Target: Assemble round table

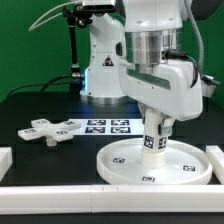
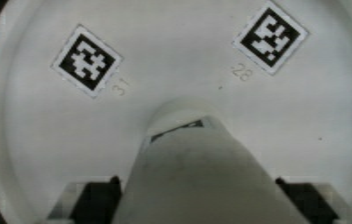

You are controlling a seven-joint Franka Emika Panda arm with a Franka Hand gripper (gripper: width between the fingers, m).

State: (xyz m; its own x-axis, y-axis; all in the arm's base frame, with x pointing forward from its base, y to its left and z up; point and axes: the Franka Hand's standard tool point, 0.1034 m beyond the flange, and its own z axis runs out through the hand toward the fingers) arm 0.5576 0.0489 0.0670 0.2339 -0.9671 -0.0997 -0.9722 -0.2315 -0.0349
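Observation:
The large rimmed round disc (image 1: 160,165) lies flat on the black table at the front, in the exterior view's right half. My gripper (image 1: 154,120) is shut on the thick tagged cylinder leg (image 1: 154,137) and holds it upright over the middle of the disc, its lower end at or just above the disc. In the wrist view the leg (image 2: 199,165) runs down between my dark fingers (image 2: 96,200) toward the disc (image 2: 173,60), which shows two tags. The cross-shaped foot (image 1: 50,130) lies flat at the exterior view's left, apart from the disc.
The marker board (image 1: 105,126) lies behind the disc, near the arm's base (image 1: 100,70). White border rails run along the front edge (image 1: 100,200) and at the left (image 1: 5,157) and right (image 1: 214,150).

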